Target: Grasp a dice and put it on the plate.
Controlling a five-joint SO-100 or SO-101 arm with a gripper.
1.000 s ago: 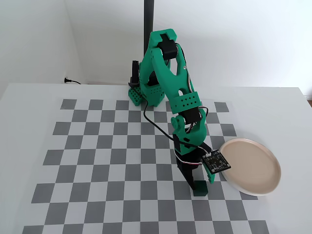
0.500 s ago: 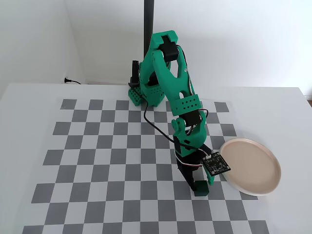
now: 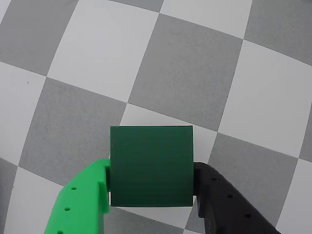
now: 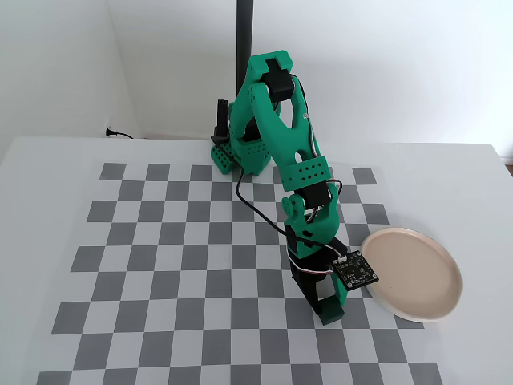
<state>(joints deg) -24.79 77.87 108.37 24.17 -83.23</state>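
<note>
Two views are on file, and we take the wrist view first. We find the dice (image 3: 150, 165) seated squarely between the two fingers of the hand (image 3: 151, 192), the bright green finger (image 3: 83, 204) against its left face and the black finger (image 3: 229, 207) against its right face. Both appear to touch it, so we record the hand as clenched on the dice. Checkered mat (image 3: 185, 73) fills the rest of this view; we cannot tell from it whether the cube is lifted or rests on the mat.

In the fixed view, the arm (image 4: 284, 136) reaches toward the near right of the mat, with the hand (image 4: 330, 309) pointing down just left of the plate (image 4: 413, 273). The dice (image 4: 329, 317) shows only as a dark shape at the fingertips, near the plate's left rim but apart from it. The plate lies bare at the right of the bench (image 4: 48, 176).

We judge the grasp made and the carry not yet done. The next move calls for a lift clear of the mat and raised rim, a short swing right over the plate, then release.
</note>
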